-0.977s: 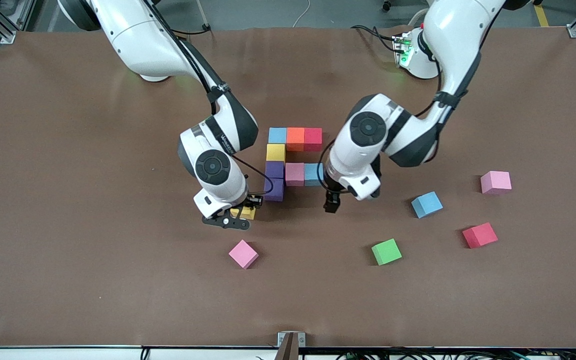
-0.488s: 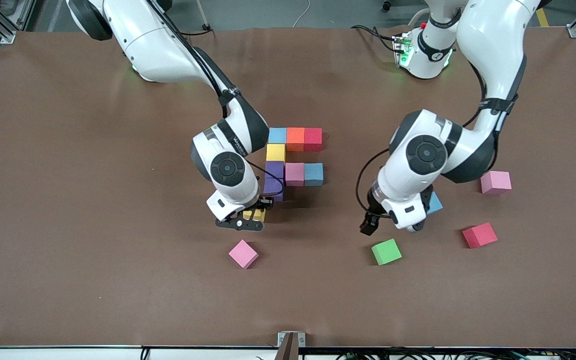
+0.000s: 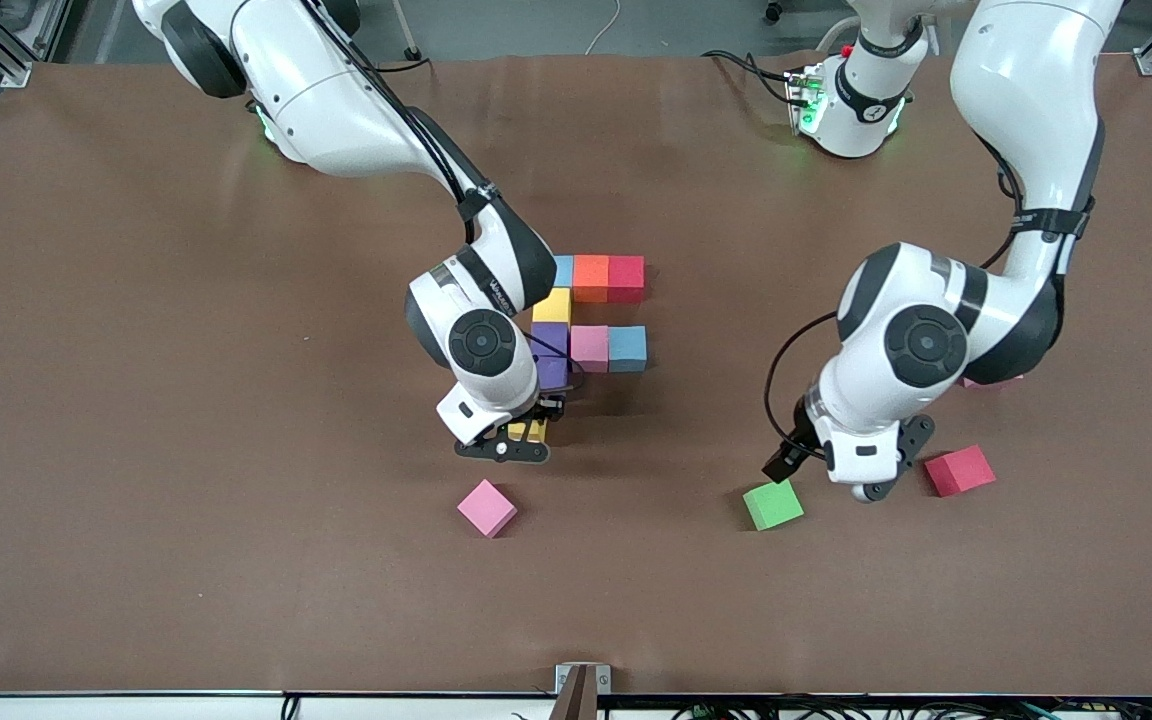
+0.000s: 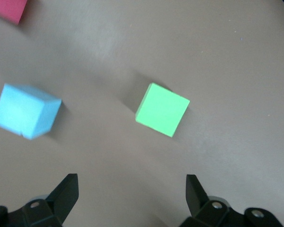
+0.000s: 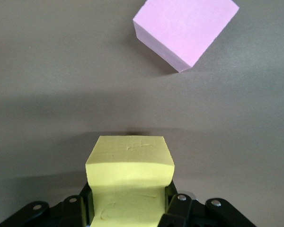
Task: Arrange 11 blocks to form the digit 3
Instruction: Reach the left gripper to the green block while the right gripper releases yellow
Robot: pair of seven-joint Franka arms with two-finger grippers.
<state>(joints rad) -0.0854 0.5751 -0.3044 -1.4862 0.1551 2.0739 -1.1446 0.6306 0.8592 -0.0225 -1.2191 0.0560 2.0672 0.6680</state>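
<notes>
Front view shows you the digit 3 (image 3: 588, 320) roughly two-thirds built on the brown desk (image 3: 136, 400): a top row, a connecting column and a middle row of small matte cubes are touching, about eight placed as far as the arm allows you to count. The right claw (image 3: 521, 432) is pinching a yellow foam cube (image 3: 528, 430) just beside the purple cube (image 3: 551, 372) at the column's lower end, where the bottom row would start. Loose still: a pink cube (image 3: 487, 507), a green cube (image 3: 773, 503) and a red cube (image 3: 960, 470). Left wrist view: your left claw (image 4: 132, 196) hangs spread over the desk near the green cube (image 4: 162, 109), with a light-blue cube (image 4: 26, 111) well apart. Right wrist view confirms the yellow cube (image 5: 130, 177) is clamped, above the desk.
</notes>
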